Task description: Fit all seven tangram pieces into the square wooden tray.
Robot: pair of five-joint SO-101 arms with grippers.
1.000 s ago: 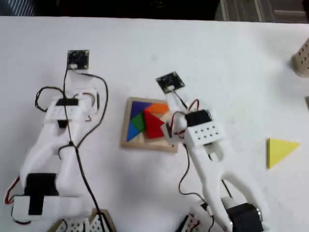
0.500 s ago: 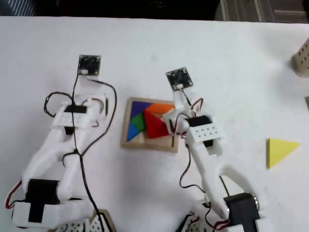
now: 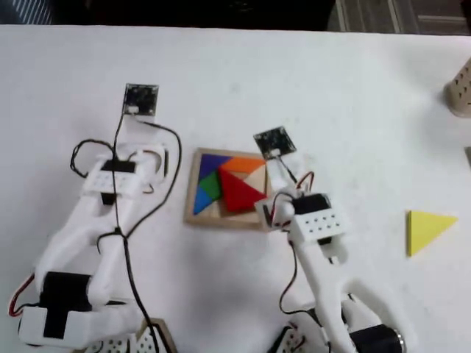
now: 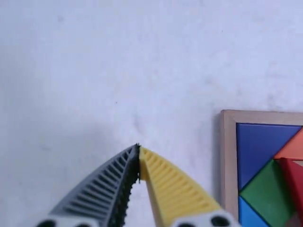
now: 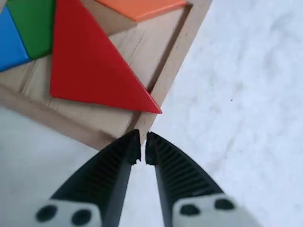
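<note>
The square wooden tray [image 3: 190, 209] lies mid-table and holds blue [image 3: 213, 163], orange [image 3: 241, 163], green [image 3: 209, 187] and red [image 3: 239, 193] pieces. A yellow triangle [image 3: 427, 229] lies alone on the table far to the right. My right gripper [image 5: 142, 141] is shut and empty, just outside the tray's rim [image 5: 176, 70] near a corner. The red triangle [image 5: 90, 71] has its tip over that rim. My left gripper [image 4: 138, 150] is shut and empty over bare table beside the tray's rim [image 4: 229, 156]. The blue piece [image 4: 258, 146] lies just inside that rim.
The left arm [image 3: 110, 184] stands left of the tray and the right arm [image 3: 313, 220] at its near right corner. A pale perforated object [image 3: 460, 92] sits at the far right edge. Bare tray floor [image 5: 142, 45] shows between the red and orange [image 5: 142, 7] pieces.
The right arm drew back toward the front, off the tray, leaving the red triangle with its tip over the rim. The left arm moved a little farther out and toward the tray.
</note>
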